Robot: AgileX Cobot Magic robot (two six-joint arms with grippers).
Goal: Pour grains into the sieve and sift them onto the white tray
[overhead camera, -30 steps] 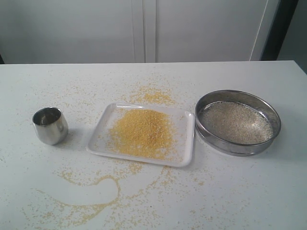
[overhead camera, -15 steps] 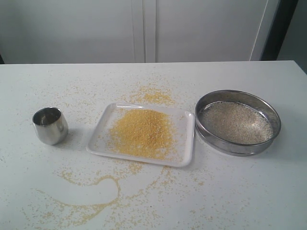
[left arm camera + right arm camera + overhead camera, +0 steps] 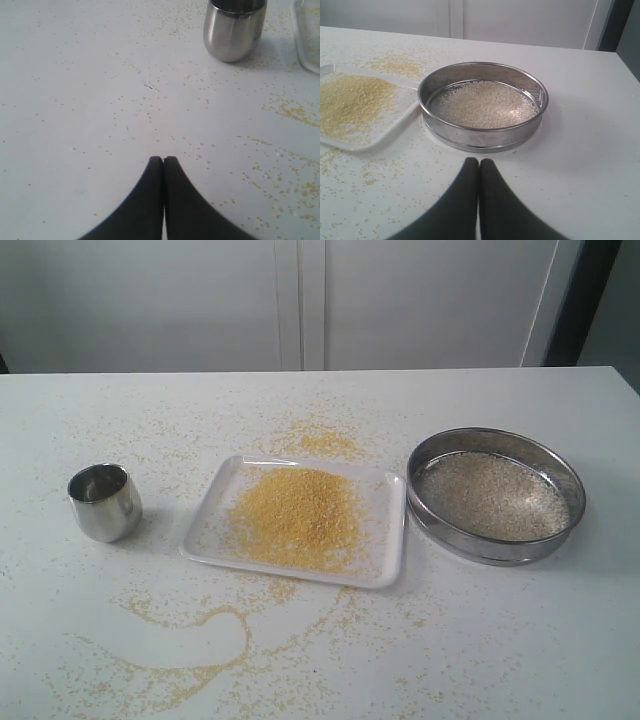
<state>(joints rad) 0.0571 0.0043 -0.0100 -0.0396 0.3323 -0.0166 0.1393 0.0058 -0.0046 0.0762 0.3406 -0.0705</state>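
1. We see what looks like a lab or test room rather than a home; we cannot tell more exactly.
2. We look onto a wide, smooth white table with a straight far edge.
3. Behind it we see flat white panels with vertical seams, either cabinet doors or wall cladding, and a dark upright strip at the right.
4. On the table stand plain working tools: a steel cup, a round steel sieve and a white tray, with grains strewn loose over the top.

Frame edges crop the steel cup — and the white tray.
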